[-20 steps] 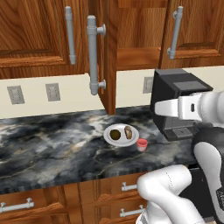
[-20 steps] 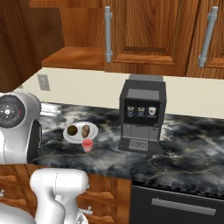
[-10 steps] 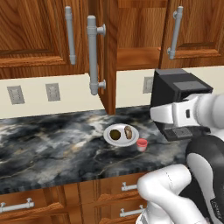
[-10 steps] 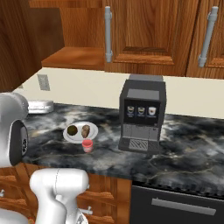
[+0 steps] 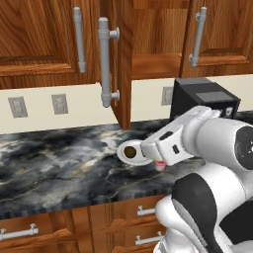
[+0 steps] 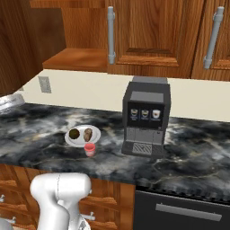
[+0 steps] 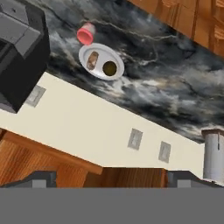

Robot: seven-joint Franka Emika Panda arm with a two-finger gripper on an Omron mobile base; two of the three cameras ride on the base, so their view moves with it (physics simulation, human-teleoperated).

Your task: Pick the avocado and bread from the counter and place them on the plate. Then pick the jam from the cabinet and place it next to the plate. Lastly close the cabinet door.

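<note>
The avocado [image 6: 74, 133] and bread [image 6: 88, 134] sit on the white plate [image 6: 69, 139], the pink jam [image 6: 90, 149] touching its near rim on the dark tabletop [image 6: 188, 152]. The open cabinet door [image 5: 120, 59] probably swings easily; push its flat face or hook its grey handle [image 5: 105, 62]. The jaws are open.

Bare bench [image 6: 40, 130] lies at nine o'clock of the plate [image 6: 72, 139]. The jam [image 6: 90, 149] stands just beside the plate's rim at four o'clock, and the coffee machine [image 6: 146, 117] blocks three o'clock. The open cabinet door [image 5: 118, 59] hangs above the bench at the plate's twelve.
</note>
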